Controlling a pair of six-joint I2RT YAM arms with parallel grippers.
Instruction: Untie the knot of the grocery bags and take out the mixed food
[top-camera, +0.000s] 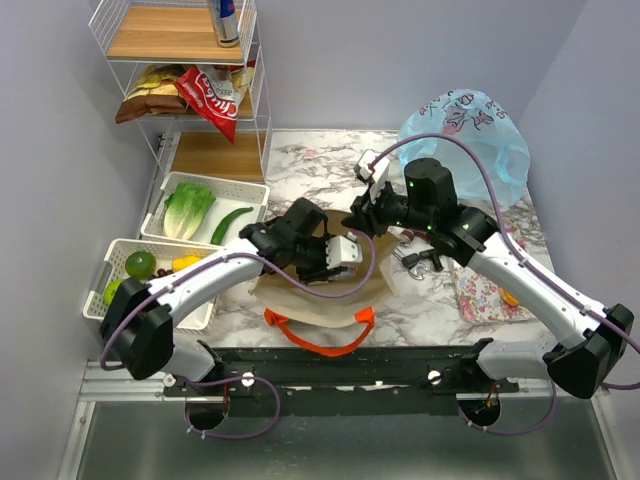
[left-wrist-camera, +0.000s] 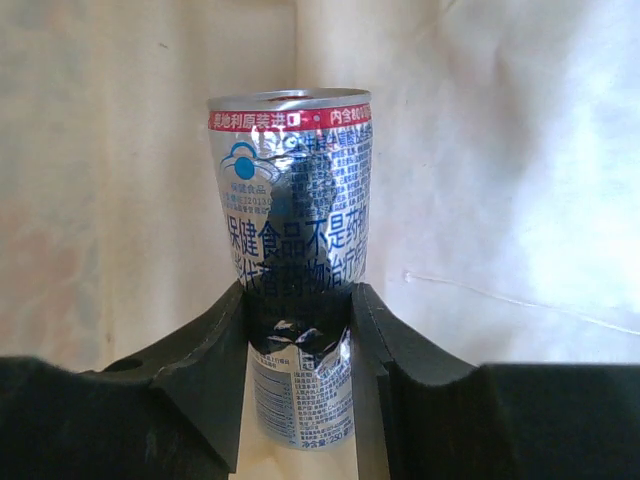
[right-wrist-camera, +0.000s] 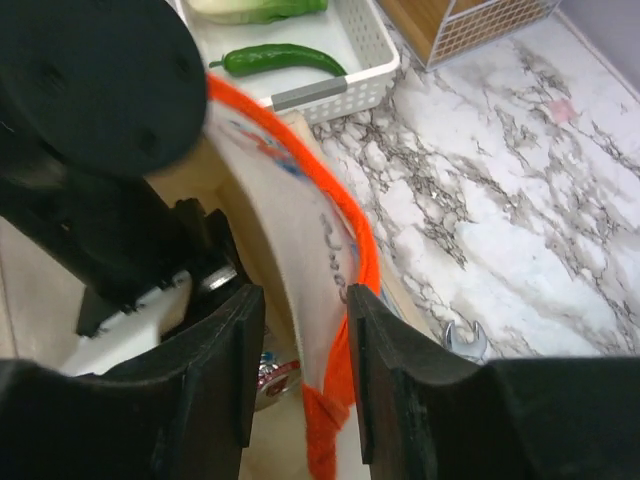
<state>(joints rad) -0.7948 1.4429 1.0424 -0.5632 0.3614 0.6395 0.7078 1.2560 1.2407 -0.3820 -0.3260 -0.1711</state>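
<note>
The left pincer (left-wrist-camera: 298, 345) is clamped on a blue-and-silver drink can (left-wrist-camera: 292, 230). Its black fingers (left-wrist-camera: 215, 360) press the can's lower half, which looks dented between them — pale canvas fills the view behind. From above, this pincer (top-camera: 338, 254) sits inside the open mouth of the canvas tote (top-camera: 300, 300), which stands near the front edge of the marble tabletop (top-camera: 310, 165). The right pincer (right-wrist-camera: 300, 365) is opening at the tote's far rim, with fabric and orange strap (right-wrist-camera: 352, 235) between its fingers. The light-blue plastic bag (top-camera: 468, 135) stands well apart at the far right. Lettuce (top-camera: 187, 208) lies in a white basket (top-camera: 216, 181) to the left — a second can (top-camera: 225, 20) stands on the top board of the wire shelf (top-camera: 160, 35).
</note>
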